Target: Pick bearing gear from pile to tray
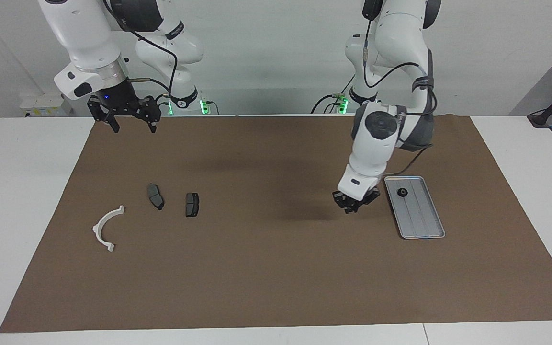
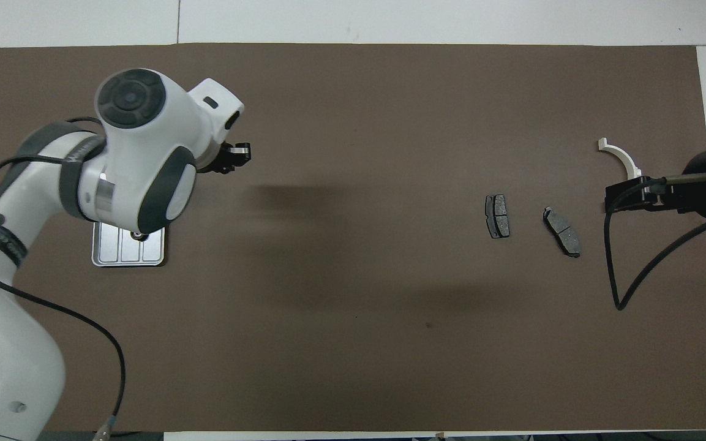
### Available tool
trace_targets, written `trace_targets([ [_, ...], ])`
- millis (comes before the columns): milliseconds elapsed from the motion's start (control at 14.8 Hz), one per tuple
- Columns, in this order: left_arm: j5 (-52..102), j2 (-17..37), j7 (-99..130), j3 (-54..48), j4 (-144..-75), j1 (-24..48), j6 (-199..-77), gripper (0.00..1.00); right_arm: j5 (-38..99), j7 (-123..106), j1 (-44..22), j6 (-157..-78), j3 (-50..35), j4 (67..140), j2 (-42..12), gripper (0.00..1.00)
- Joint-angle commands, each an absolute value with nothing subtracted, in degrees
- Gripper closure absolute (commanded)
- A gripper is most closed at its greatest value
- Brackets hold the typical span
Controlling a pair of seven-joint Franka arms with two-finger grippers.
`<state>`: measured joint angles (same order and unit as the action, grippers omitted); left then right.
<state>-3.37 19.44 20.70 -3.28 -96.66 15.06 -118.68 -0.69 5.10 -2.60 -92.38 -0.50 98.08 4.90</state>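
We see a small black round bearing gear [image 1: 402, 192] lying in the ridged silver tray [image 1: 422, 225], near the tray's end closest to the robots, at the left arm's end of the counter [image 1: 276, 306]. The left tool [image 1: 354, 205] hangs low just beside the tray, fingertips partly closed, seemingly holding something. The right tool [image 1: 131, 125] waits spread over the mat's [image 1: 276, 268] edge. From overhead the left arm hides most of the tray; the facing view shows it whole.
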Motion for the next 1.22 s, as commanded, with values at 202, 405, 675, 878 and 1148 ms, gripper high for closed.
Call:
trace_targets([
  [202, -1.41, 18.63, -1.21, -3.96, -95.71, 0.37, -115.57, 0.99, 0.97, 4.04, -1.23, -92.55, -0.88, 98.88, 6.85, 0.00],
  [405, -1.14, 18.54, -4.92, -3.78, -97.90, -2.63, -119.52, 0.99, 0.97, 3.96, -1.32, -92.55, -0.88, 98.88, 7.12, 0.00],
  [675, -1.14, 18.72, -5.19, -3.69, -105.72, -2.37, -130.23, 0.98, 0.97, 3.96, -1.58, -92.64, -0.97, 98.96, 7.12, 0.00],
  [878, -1.05, 18.90, -5.01, -3.60, -108.27, -2.37, -133.32, 0.97, 0.97, 3.96, -1.58, -92.64, -0.97, 98.96, 7.12, 0.00],
  [1148, -1.05, 18.11, -5.10, -3.60, -114.42, -2.64, -139.11, 0.96, 1.05, 3.96, -1.58, -92.64, -0.97, 99.05, 7.21, 0.00],
])
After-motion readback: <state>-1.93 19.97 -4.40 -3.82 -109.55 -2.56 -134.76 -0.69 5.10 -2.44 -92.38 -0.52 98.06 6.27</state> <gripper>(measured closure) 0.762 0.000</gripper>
